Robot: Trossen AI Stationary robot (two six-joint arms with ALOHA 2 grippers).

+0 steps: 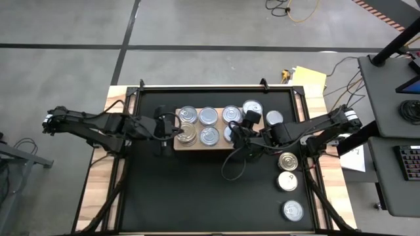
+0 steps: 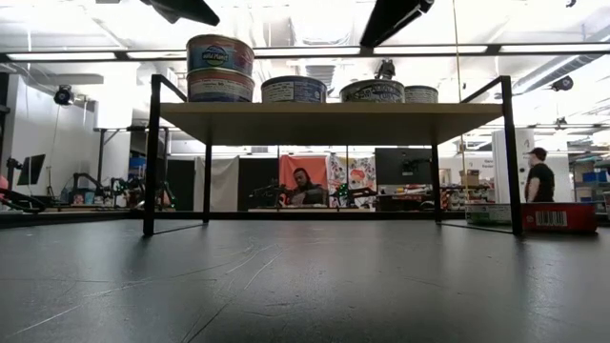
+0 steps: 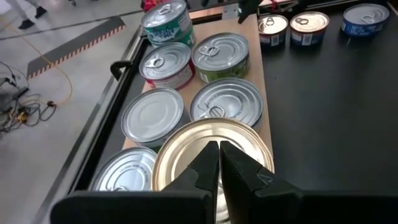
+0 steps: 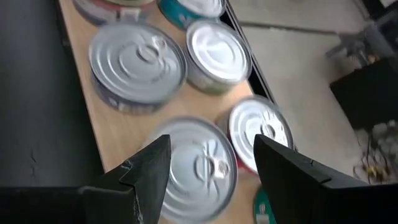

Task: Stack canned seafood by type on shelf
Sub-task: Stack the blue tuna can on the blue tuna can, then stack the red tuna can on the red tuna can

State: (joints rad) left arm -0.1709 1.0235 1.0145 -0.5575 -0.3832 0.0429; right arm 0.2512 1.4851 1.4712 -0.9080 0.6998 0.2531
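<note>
High view hides the closed, empty left tool point(image 1: 176, 131) and open right tool point(image 1: 237, 134) above the shelf point(image 1: 197, 145).

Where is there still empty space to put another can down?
The black mat in front of the shelf is bare, up to the three cans lined along its right side. The shelf itself is crowded: tins nearly fill it, with both grippers over its ends.

Tins point(image 1: 208, 117) crowd the shelf point(image 1: 223, 145); black mat point(image 1: 197, 190) open.
</note>
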